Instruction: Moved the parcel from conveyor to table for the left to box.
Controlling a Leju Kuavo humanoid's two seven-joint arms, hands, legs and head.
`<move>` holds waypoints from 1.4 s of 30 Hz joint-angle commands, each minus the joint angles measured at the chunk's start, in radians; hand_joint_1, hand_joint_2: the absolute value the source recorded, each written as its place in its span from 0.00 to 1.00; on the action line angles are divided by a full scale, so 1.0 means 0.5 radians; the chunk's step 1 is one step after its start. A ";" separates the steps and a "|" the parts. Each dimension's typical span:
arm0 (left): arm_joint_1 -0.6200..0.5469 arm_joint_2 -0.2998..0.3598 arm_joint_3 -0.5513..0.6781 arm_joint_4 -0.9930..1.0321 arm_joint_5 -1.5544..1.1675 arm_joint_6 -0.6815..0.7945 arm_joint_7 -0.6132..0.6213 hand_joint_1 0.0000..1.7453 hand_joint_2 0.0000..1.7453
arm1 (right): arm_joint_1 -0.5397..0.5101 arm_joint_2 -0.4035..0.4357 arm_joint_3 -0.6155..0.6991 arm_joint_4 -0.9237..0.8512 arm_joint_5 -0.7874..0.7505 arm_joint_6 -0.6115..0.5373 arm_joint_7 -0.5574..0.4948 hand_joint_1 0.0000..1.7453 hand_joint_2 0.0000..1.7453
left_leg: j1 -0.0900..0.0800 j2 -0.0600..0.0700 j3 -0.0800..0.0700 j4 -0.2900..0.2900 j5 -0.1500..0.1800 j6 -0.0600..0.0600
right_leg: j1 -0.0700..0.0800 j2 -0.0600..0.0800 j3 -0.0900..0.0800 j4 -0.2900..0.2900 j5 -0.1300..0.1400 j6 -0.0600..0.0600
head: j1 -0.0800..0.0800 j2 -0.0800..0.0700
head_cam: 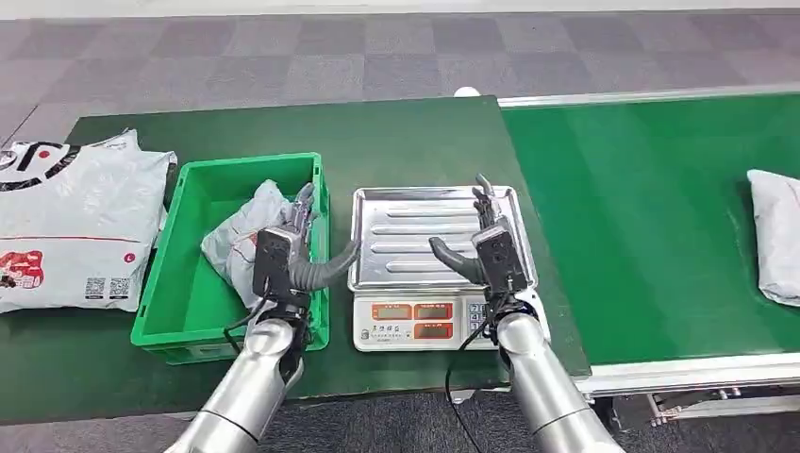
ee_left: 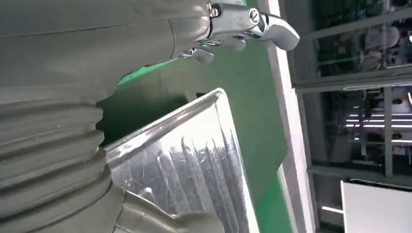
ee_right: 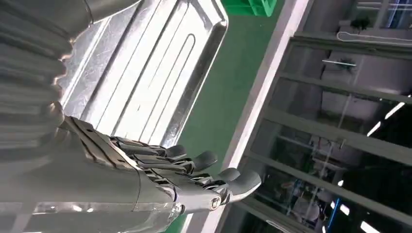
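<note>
The left robot hand hovers at the right rim of the green bin, its fingers spread apart and holding nothing, its thumb reaching toward the metal tray. The right robot hand hangs over the right part of that tray, fingers likewise apart and empty; the right wrist view shows its dark fingers stretched out above the tray's ribbed surface.

The tray sits on a scale with lit red displays, placed on the green tabletop just right of the bin. Inside the bin lies a crumpled grey parcel, leaning toward the bin's right wall, beside the left robot hand. Left of the bin, a large white printed bag rests flat on the tabletop.

To the right, the green conveyor runs alongside the tabletop, and another grey parcel lies on it at the far right edge of the head view, well apart from both hands.
</note>
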 commanded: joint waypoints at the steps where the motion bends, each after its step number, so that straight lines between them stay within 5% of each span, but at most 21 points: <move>1: 0.023 0.092 -0.048 -0.054 0.129 -0.183 0.021 0.00 1.00 | -0.143 0.002 0.037 0.219 -0.031 0.031 -0.053 0.00 1.00 | 0.001 0.005 0.006 -0.002 -0.002 -0.001 | 0.001 0.006 0.004 -0.002 0.000 -0.001 | 0.000 -0.001; 42: -0.174 0.059 -0.176 0.088 0.181 -0.252 0.054 0.00 1.00 | -0.101 -0.024 0.039 0.209 -0.136 0.019 -0.096 0.00 1.00 | 0.002 -0.002 0.008 -0.002 -0.001 -0.001 | 0.002 -0.001 0.008 -0.004 -0.001 -0.002 | 0.000 0.000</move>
